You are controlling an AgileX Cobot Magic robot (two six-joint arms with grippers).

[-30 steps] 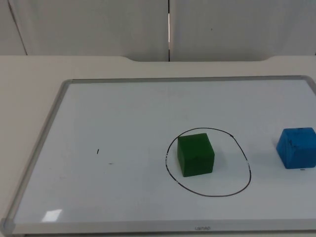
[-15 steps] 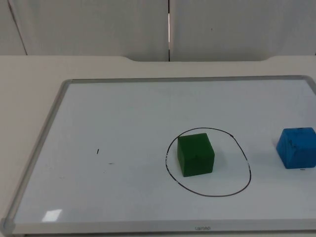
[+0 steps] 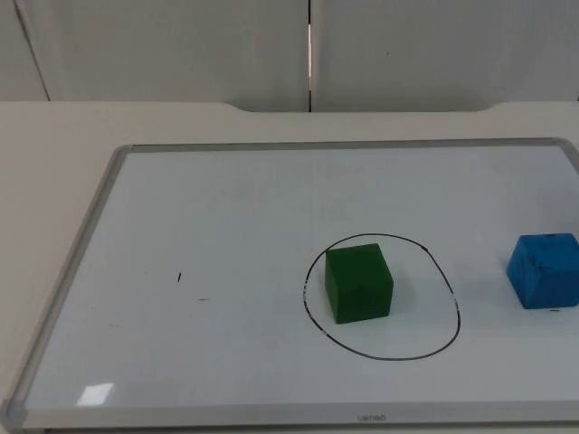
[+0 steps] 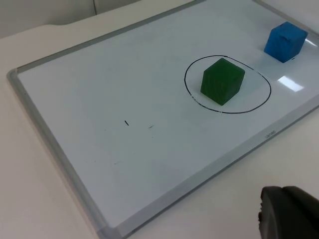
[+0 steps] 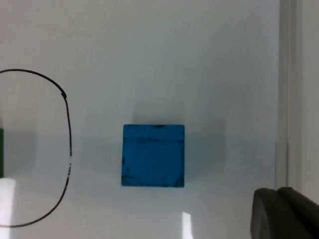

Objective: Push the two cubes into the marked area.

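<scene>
A green cube [image 3: 359, 283] stands inside the black drawn oval [image 3: 458, 312] on the whiteboard [image 3: 226, 208]. A blue cube [image 3: 543, 270] rests outside the oval, to its right, close to the board's right frame. The left wrist view takes in the green cube [image 4: 222, 81], the oval [image 4: 270, 87] and the blue cube [image 4: 284, 41] from beyond the board's front edge, where my left gripper [image 4: 289, 216] hangs over bare table. My right gripper [image 5: 284, 214] hovers high above the blue cube [image 5: 153, 155], apart from it, with the oval's line [image 5: 69, 144] beside the cube.
The board's grey frame [image 3: 81, 244] is a low ridge all round; its right rail [image 5: 286, 99] runs close to the blue cube. A small black mark [image 3: 179, 278] sits on the board's left half. The grey partition wall [image 3: 308, 45] closes the far side.
</scene>
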